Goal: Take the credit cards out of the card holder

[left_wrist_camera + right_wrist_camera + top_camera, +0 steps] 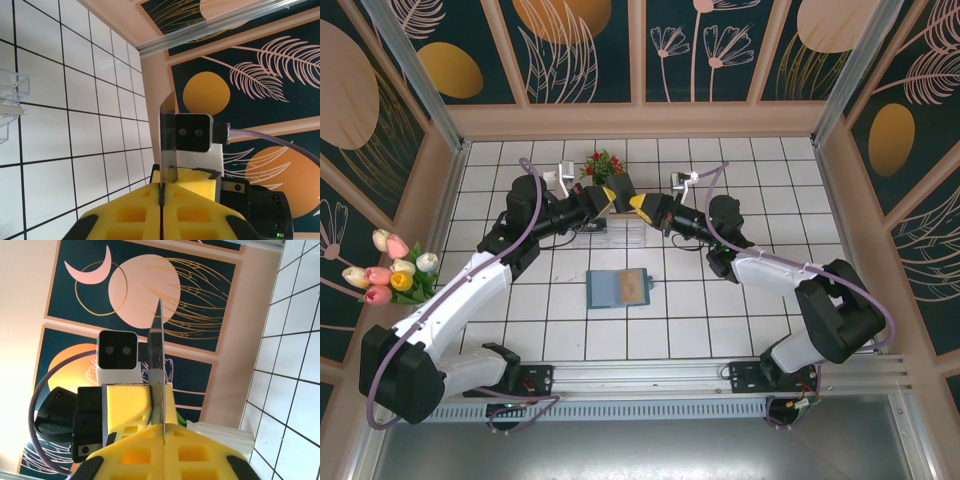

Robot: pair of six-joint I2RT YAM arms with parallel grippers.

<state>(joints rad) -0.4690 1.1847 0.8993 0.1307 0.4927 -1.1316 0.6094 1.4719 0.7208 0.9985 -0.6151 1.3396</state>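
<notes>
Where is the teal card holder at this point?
In the top view the card holder lies flat on the table, about centre, on the near side of the clear rack; the left pincer and right pincer pinch a credit card farther back.

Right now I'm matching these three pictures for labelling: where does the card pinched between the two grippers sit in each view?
Top external: the card sits above centre, pinched between the left gripper and right gripper, beyond the card holder.
Left wrist: edge-on, lower centre, rising from the left gripper.
Right wrist: edge-on, centre, rising from the right gripper.
Shared landmark: the white tiled table.
</notes>
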